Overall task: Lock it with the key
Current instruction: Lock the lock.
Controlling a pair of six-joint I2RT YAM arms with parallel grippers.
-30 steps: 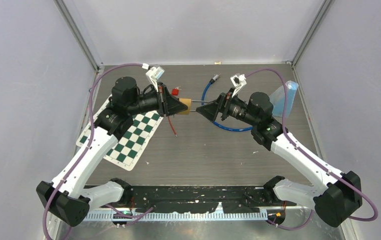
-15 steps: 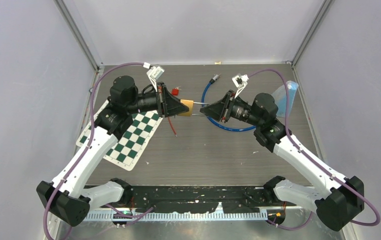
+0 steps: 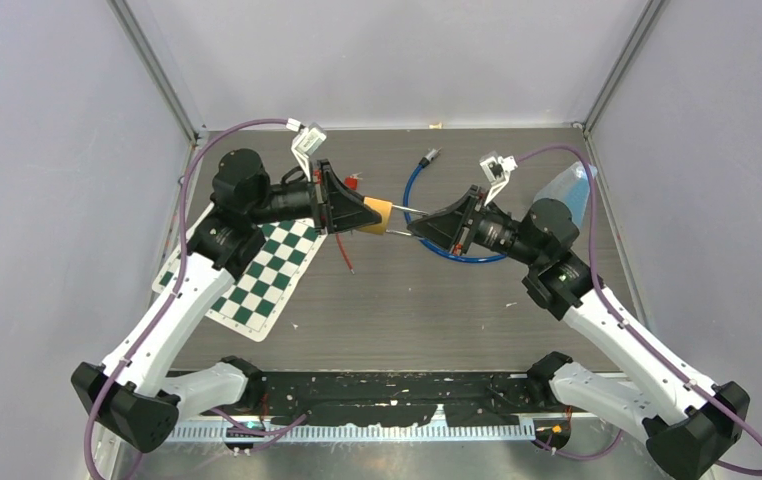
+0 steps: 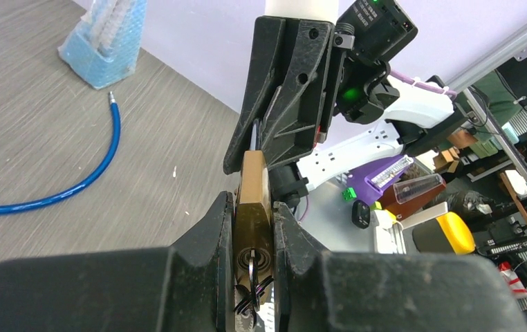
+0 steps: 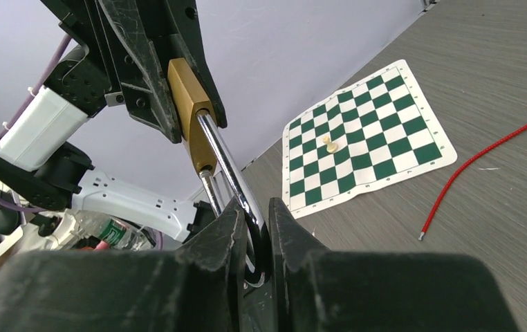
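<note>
Well, padlock (image 3: 375, 214) above grey table (image 3: 407, 300) (lilac walls (image 3: 387, 60))

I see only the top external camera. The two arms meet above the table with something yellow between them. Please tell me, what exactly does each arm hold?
Observer: In the left wrist view, the left gripper has its jaws shut on the flat sides of a brass padlock.
Operator: And the right arm?
Observer: In the right wrist view, the right gripper has its jaws shut on the silver shackle.
Operator: Is the key already in the lock?
Observer: The left wrist view shows a wire ring hanging at the keyhole. Whether a key sits inside, I cannot tell.
</note>
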